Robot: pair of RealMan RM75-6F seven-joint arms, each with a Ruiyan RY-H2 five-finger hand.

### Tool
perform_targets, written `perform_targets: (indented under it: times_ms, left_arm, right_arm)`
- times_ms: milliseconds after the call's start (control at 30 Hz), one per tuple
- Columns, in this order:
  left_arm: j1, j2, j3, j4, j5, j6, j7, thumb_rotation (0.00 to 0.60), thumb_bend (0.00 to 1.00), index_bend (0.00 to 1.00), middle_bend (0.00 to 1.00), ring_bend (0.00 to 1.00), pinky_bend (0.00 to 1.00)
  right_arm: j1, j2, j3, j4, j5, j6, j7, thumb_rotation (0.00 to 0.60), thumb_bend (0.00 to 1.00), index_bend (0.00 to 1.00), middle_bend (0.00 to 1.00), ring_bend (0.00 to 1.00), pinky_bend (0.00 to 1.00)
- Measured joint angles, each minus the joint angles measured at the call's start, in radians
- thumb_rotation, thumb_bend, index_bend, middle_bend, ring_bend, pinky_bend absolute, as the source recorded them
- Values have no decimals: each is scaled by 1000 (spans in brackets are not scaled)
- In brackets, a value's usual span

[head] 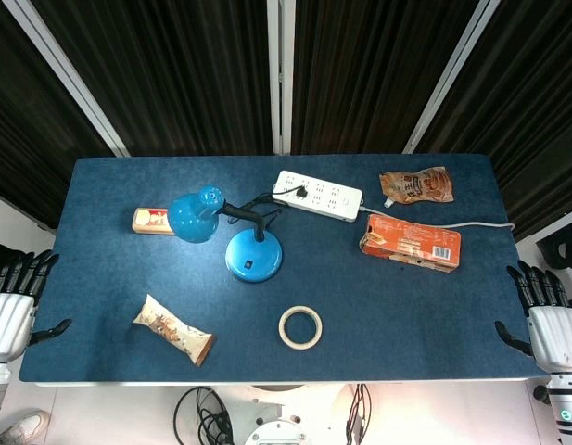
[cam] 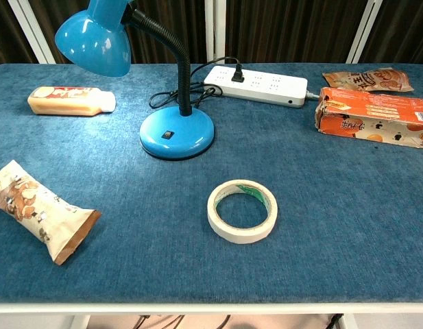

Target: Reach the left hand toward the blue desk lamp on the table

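The blue desk lamp stands left of the table's middle, its round base toward me and its shade tipped to the left on a black flexible neck. My left hand hangs off the table's left edge, fingers spread, holding nothing, well away from the lamp. At the right edge my right hand is likewise open and off the table. Neither hand shows in the chest view.
A white power strip lies behind the lamp with the lamp's cord plugged in. A tape roll sits near the front. A snack bag lies front left, a small bottle far left, an orange box and a pouch to the right.
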Motion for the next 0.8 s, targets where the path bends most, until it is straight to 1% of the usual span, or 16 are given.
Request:
perform_targets:
  times_ms: [267, 467, 567, 700, 800]
  left_arm:
    - [-3, 1, 5, -6, 10, -9, 10, 600, 33, 42, 22, 0, 0]
    - [-40, 2, 11, -32, 47, -53, 19, 600, 33, 41, 22, 0, 0]
    - [-74, -7, 11, -48, 66, -96, 35, 600, 33, 41, 22, 0, 0]
    - [-135, -36, 11, -62, 77, -194, 37, 600, 25, 44, 18, 0, 0]
    - [-197, -73, 3, -61, 71, -284, 7, 600, 18, 100, 7, 0, 0]
  right_arm:
    - [1, 1, -3, -1, -5, -4, 7, 600, 211, 0, 0, 0, 0]
    - [13, 5, 4, -12, -4, -15, 8, 600, 211, 0, 0, 0, 0]
    - [18, 6, 4, -22, -9, -21, 0, 600, 211, 0, 0, 0, 0]
    - [21, 12, -1, -28, -19, -24, 8, 600, 210, 0, 0, 0, 0]
    - [19, 19, -3, -28, -24, -19, 32, 600, 210, 0, 0, 0, 0]
